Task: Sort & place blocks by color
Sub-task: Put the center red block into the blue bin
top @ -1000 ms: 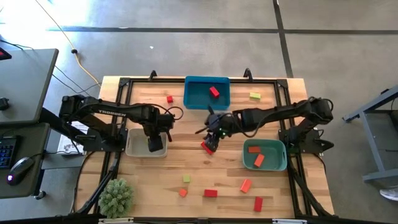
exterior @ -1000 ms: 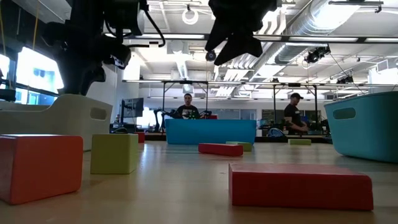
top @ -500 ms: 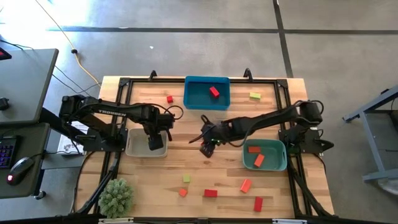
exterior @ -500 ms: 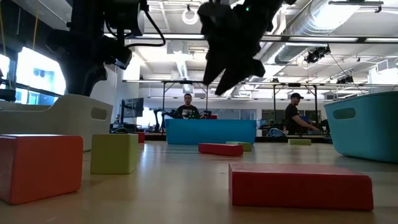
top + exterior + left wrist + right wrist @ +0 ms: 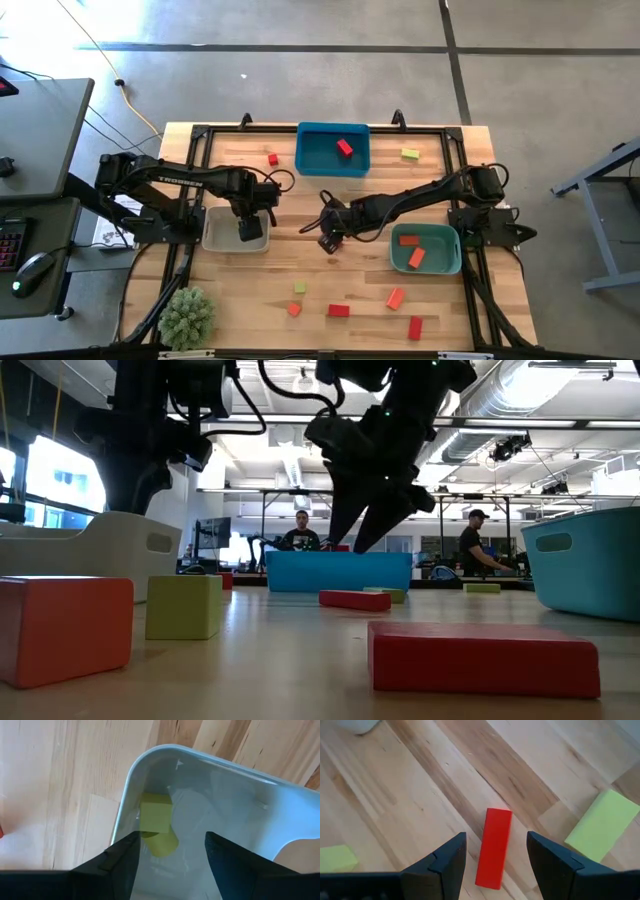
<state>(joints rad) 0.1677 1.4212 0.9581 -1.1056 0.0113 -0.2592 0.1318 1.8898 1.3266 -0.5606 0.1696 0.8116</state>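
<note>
A red oblong block (image 5: pixel 493 848) lies flat on the bare table (image 5: pixel 300 255) near its middle, and in the right wrist view it sits in line with the gap between the right gripper's fingers, not yet touched. The right gripper (image 5: pixel 329 240) hangs over it with jaws spread and nothing held; a yellow-green block (image 5: pixel 601 825) lies just beside the red one. This looks like the approach to a pick: the next move calls for lowering so the fingers straddle the block's narrow width, then closing, and carrying it to the blue tray (image 5: pixel 310 160), which already holds a red block (image 5: pixel 344 148). The neighbouring yellow-green block could be nudged on the way down.

The left gripper (image 5: pixel 250 231) hovers over the beige tray (image 5: pixel 215 240), jaws apart and empty, with a yellow-green cube (image 5: pixel 156 812) lying released in the tray's corner below it. The teal tray (image 5: pixel 450 262) holds two orange-red blocks (image 5: pixel 412 248). More blocks lie scattered along the table's near edge
</note>
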